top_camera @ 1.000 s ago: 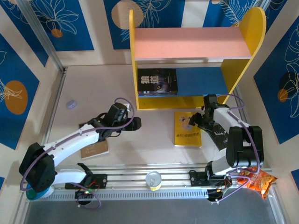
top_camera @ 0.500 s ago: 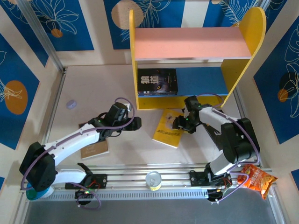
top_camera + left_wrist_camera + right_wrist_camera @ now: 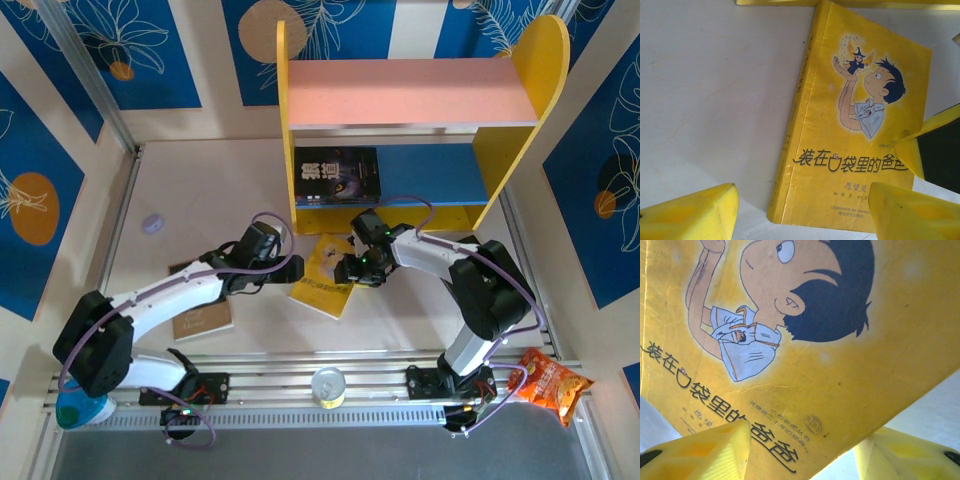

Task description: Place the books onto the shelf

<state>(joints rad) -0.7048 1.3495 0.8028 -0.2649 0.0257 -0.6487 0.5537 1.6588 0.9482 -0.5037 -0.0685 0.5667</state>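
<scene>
Top external: pale table [image 3: 200, 180], blue leaf-print walls [image 3: 150, 50]; left hand [image 3: 290, 266] and right hand [image 3: 350, 271] gape empty at the yellow book [image 3: 320, 287].

Yellow cartoon book [image 3: 318, 280] with a boy on the cover, face up and flat on the table [image 3: 200, 190], skewed, just before the shelf [image 3: 410, 92], black book [image 3: 337, 177] in the shelf's blue lower tier at left, cover showing, tan book [image 3: 203, 320] flat, well to the left, partly hidden.
</scene>
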